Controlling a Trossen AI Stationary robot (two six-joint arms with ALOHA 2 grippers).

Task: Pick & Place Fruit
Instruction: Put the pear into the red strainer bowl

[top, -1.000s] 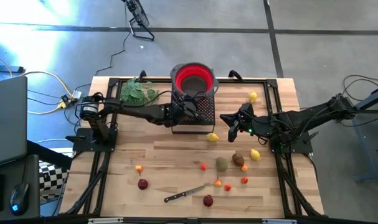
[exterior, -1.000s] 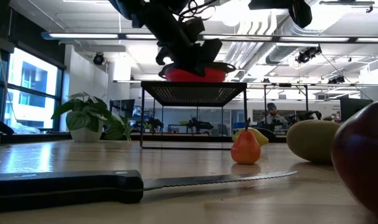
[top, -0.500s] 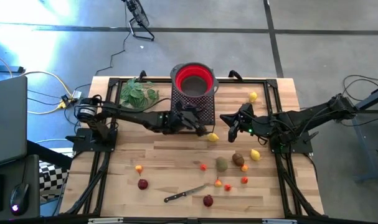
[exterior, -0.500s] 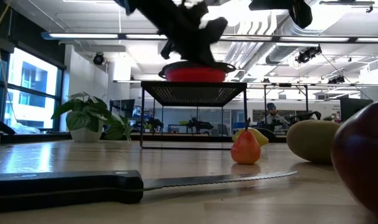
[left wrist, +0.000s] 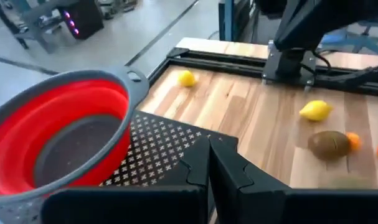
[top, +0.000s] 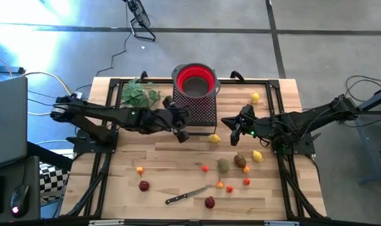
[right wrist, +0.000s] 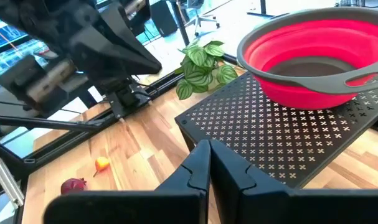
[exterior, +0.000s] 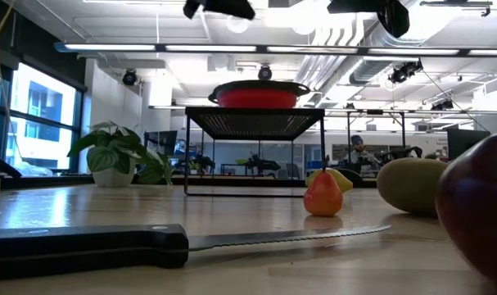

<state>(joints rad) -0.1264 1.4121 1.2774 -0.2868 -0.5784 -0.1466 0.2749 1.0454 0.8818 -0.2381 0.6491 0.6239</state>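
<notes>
My left hand hangs pinched tight and empty just beside the black rack holding the red bowl. My right hand is pinched too, empty, near a lemon. The fruit lies scattered on the tabletop.

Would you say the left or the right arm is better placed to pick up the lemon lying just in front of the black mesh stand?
Probably the right: the right gripper hovers close beside that lemon, while the left gripper sits farther off.
</notes>
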